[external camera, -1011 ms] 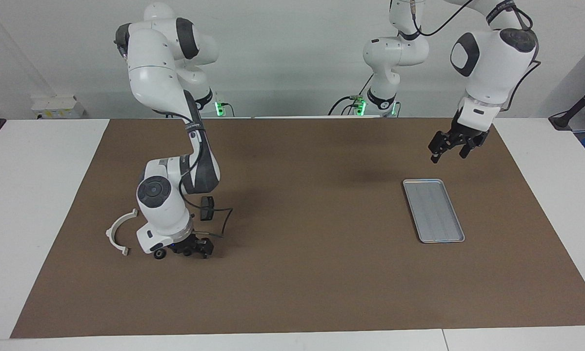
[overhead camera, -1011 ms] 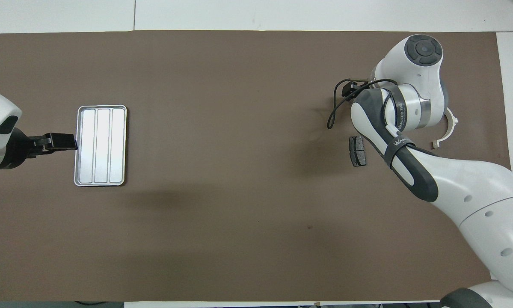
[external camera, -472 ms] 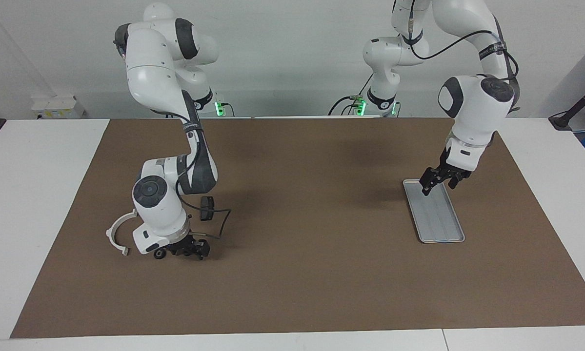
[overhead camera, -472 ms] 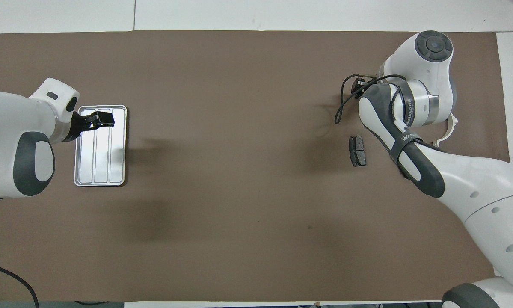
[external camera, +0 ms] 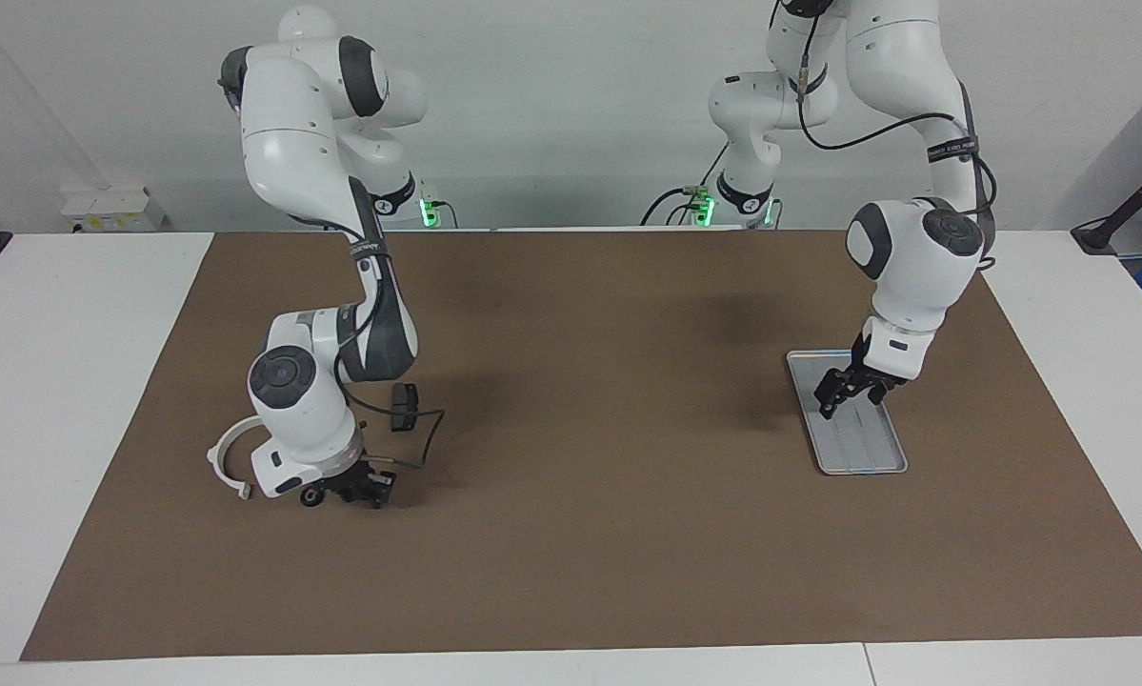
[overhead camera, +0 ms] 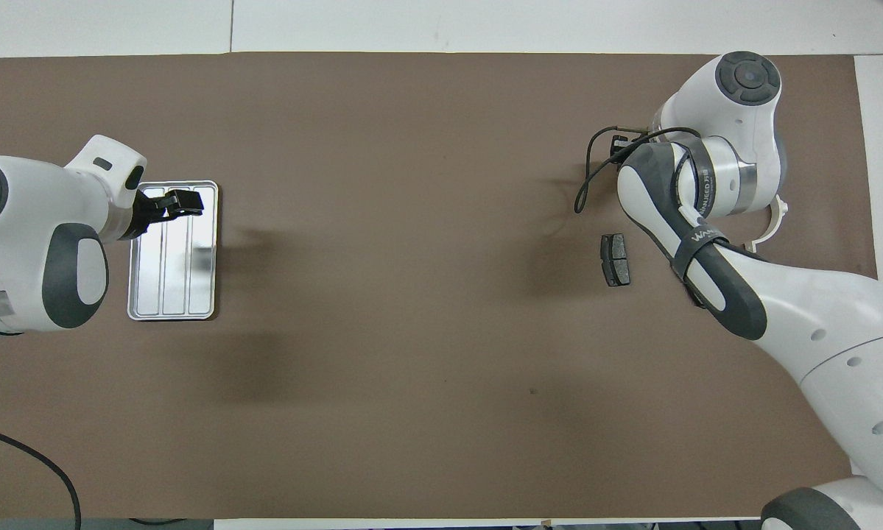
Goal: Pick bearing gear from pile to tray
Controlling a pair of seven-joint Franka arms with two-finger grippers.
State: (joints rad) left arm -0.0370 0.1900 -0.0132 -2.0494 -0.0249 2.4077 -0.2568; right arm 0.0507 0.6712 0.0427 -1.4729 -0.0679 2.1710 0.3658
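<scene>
The pile lies at the right arm's end of the brown mat. Of it I see a white curved bracket point(external camera: 228, 457) point(overhead camera: 777, 215), a dark brake pad point(overhead camera: 615, 259) and one small black gear point(external camera: 311, 496). My right gripper point(external camera: 361, 490) is down on the mat right beside that gear, and its hand hides whatever lies under it. In the overhead view the right arm covers the gripper and the gear. My left gripper point(external camera: 842, 400) point(overhead camera: 181, 202) hangs open and empty, low over the silver ribbed tray point(external camera: 861, 453) point(overhead camera: 172, 291), above the tray's end farther from the robots.
A black wrist camera with a looping cable point(external camera: 404, 405) hangs off the right arm just above the mat. The brown mat point(external camera: 590, 381) covers most of the white table.
The left arm swung in and came down from above the mat beside the tray to low over the tray. The right gripper settled lower and shifted slightly toward the bracket.
</scene>
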